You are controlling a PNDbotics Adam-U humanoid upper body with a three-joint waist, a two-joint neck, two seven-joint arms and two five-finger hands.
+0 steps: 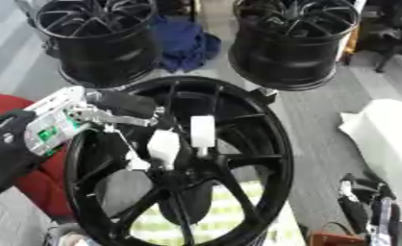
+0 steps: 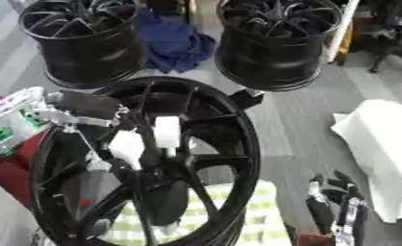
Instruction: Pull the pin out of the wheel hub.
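Black wheel hub (image 1: pixel 238 144), large, spoked, lying in the middle of the view and filling most of it. Beyond it two more black wheels (image 1: pixel 99 38), lying flat, side by side, a blue cloth (image 1: pixel 183 43) bunched between them. White sheet (image 2: pixel 377 144) off to the right on the grey floor. Left arm, white and silver at the wrist, reaching in from the left edge across the hub's rim, left hand (image 1: pixel 154 139) over the spokes near the centre, pale-tipped fingers (image 1: pixel 164 146) pointing down beside the pin (image 1: pixel 203 132). Pin white, standing upright just above the hub's centre; contact with the fingers cannot be told, nor how far curled. Right hand (image 1: pixel 369 206) low in the right corner, dark fingers up, relaxed, holding nothing.
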